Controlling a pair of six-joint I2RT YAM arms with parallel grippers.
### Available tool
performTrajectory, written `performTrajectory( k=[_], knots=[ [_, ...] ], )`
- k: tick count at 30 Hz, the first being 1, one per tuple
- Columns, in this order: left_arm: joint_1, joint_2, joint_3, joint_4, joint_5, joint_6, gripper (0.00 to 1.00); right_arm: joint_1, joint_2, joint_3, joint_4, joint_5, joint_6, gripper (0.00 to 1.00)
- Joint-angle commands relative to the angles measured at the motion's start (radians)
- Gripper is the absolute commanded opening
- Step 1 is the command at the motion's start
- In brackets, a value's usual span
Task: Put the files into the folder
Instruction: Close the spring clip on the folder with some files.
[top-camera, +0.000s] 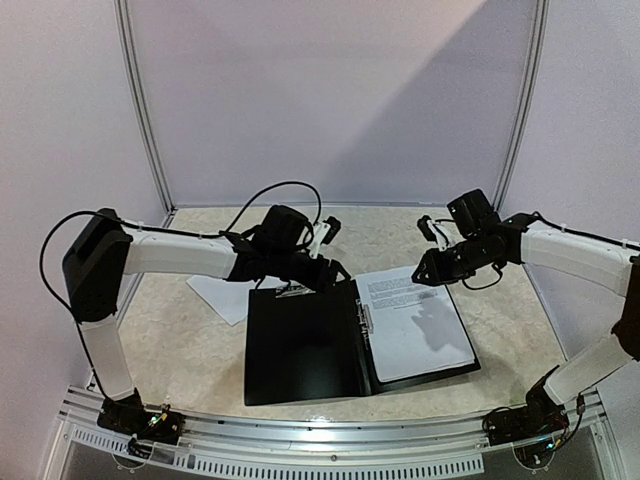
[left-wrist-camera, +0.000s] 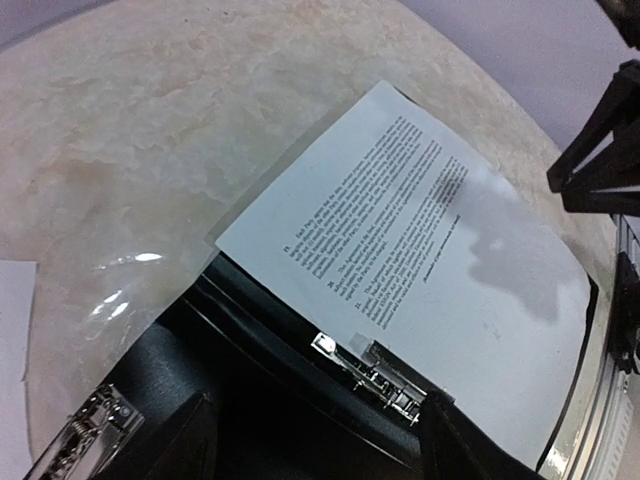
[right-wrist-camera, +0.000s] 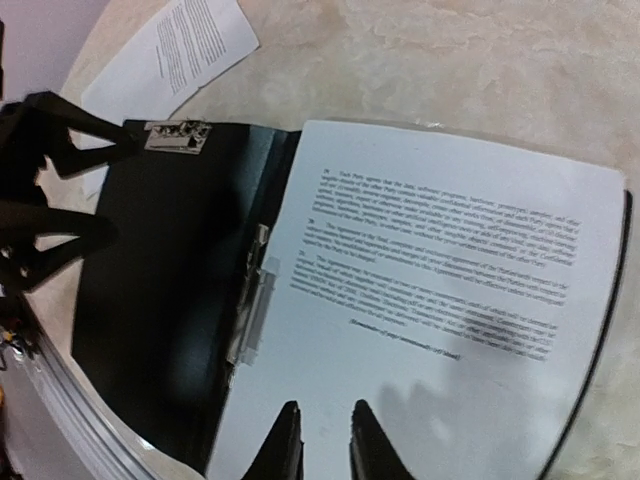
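Observation:
The black folder (top-camera: 300, 345) lies open on the table. The files (top-camera: 415, 320), white sheets of dense print, rest flat on its right half beside the metal spine clip (right-wrist-camera: 252, 300). My left gripper (top-camera: 325, 270) hovers at the far edge of the left cover. In its wrist view its dark fingers (left-wrist-camera: 170, 440) stand wide apart over the folder (left-wrist-camera: 270, 390), open and holding nothing. My right gripper (top-camera: 430, 268) hangs above the far end of the files (right-wrist-camera: 430, 300). Its jaws (right-wrist-camera: 328, 445) show a narrow gap with nothing between them.
A loose white printed sheet (top-camera: 222, 297) lies on the marbled table left of the folder. A second metal clip (right-wrist-camera: 178, 135) sits on the far edge of the left cover, close to the left fingers. White walls enclose the back and sides.

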Motion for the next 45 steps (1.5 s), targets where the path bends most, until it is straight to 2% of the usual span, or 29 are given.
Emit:
performTrajectory(
  k=[1,6,9,14,30,45],
  knots=[
    [-0.008,0.092,0.011,0.151,0.078,-0.072,0.69,0.002,-0.006,-0.125,0.326,-0.222,0.097,0.10],
    [-0.007,0.153,0.002,0.257,0.184,-0.104,0.71,0.001,0.034,-0.220,0.462,-0.317,0.179,0.00],
    [-0.006,0.187,0.002,0.316,0.241,-0.131,0.72,0.001,0.042,-0.250,0.498,-0.316,0.190,0.00],
    [0.004,0.250,0.020,0.322,0.261,-0.149,0.72,0.001,0.063,-0.268,0.510,-0.308,0.176,0.00],
    [0.034,0.354,0.026,0.427,0.387,-0.251,0.69,0.001,0.177,-0.278,0.477,-0.255,0.135,0.00],
    [0.054,0.381,-0.001,0.606,0.510,-0.375,0.67,0.002,0.217,-0.274,0.465,-0.261,0.123,0.00]
  ],
)
